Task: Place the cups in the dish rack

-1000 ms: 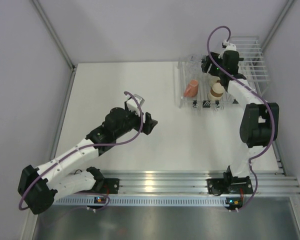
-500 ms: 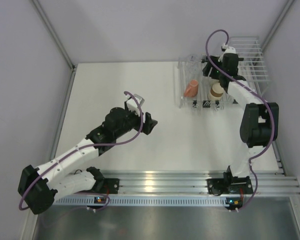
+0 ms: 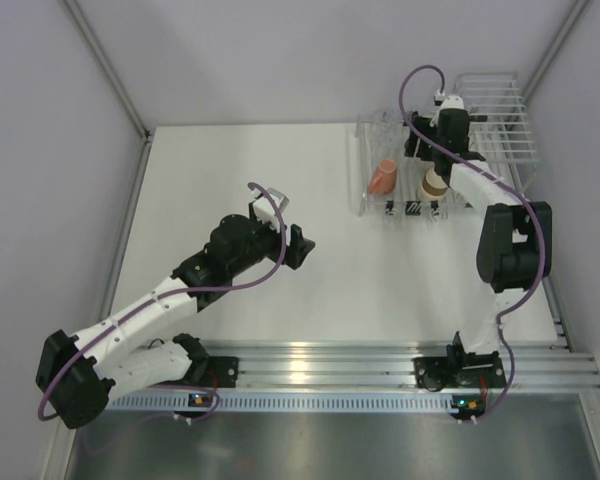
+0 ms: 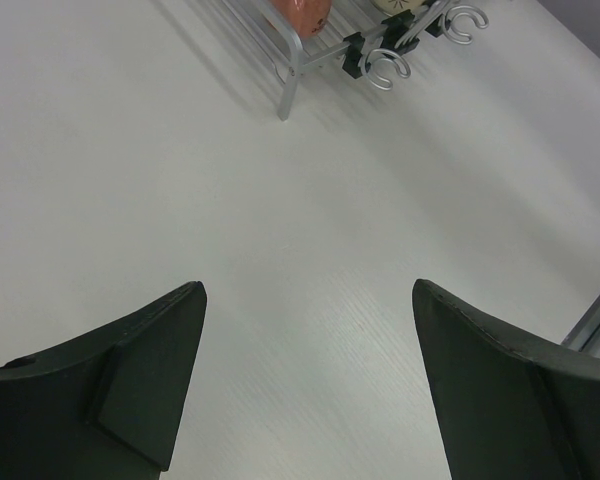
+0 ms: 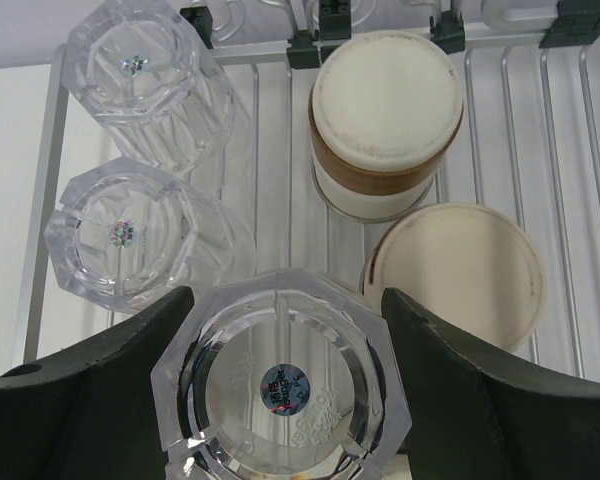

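Observation:
My right gripper [image 5: 287,300] is shut on a clear cup [image 5: 285,385], held base up just above the dish rack [image 5: 570,150]. On the bars beyond it two more clear cups [image 5: 145,70] [image 5: 130,235] stand upside down, with two brown cups [image 5: 385,110] [image 5: 458,275] beside them showing cream bases. The top view has a salmon-orange cup [image 3: 383,176] lying on the rack's [image 3: 370,205] left part. My left gripper [image 4: 308,290] is open over bare table, well short of the rack's corner [image 4: 292,70].
The rack's taller wire basket [image 3: 500,110] stands at the far right by the wall. Grey walls close in the table [image 3: 230,170] on the left, back and right. An aluminium rail [image 3: 330,365] with the arm bases runs along the near edge.
My right gripper has come down slightly over the rack with the clear cup. The left arm has not moved.

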Tool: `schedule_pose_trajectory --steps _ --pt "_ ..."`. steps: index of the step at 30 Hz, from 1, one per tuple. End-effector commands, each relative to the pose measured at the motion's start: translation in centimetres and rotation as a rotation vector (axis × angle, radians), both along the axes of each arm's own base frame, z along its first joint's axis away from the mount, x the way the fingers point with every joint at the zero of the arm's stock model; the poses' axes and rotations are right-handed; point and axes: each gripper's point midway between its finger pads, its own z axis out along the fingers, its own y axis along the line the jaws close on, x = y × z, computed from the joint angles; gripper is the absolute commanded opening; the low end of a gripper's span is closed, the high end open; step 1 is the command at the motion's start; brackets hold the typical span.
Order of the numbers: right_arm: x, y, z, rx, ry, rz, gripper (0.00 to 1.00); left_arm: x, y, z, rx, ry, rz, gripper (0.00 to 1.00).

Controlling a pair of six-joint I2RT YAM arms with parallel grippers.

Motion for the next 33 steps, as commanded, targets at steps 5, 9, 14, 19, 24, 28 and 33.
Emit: schedule_pose_trajectory --steps 5,9,14,19,24,28,33 --pt "1.2 1.6 0.6 -0.081 -0.028 0.014 0.0 0.1 0.2 0.9 -0.017 -0.034 0.002 0.89" --pt "1.2 2.3 0.3 -0.105 -0.026 0.02 0.0 0.1 0.2 0.8 -0.015 -0.034 0.002 0.89" --pt "1.1 2.7 0.0 -0.127 -0.02 0.021 0.0 0.0 0.3 1.0 -0.021 -0.039 -0.001 0.9" --pt "1.0 3.0 -0.8 -0.139 -0.008 0.022 0.0 0.0 0.4 1.1 -0.021 -0.039 0.005 0.9" --pt "0.9 3.3 -1.1 -0.146 0.001 0.023 0.14 0.0 0.5 1.2 -0.02 -0.04 0.008 0.9" --pt "0.9 3.4 -0.8 -0.143 -0.005 0.024 0.38 -0.1 0.5 1.4 -0.024 -0.042 0.009 0.9" --pt "1.0 3.4 -0.7 -0.141 -0.01 0.022 0.5 -0.1 0.6 1.4 -0.024 -0.043 0.01 0.9"
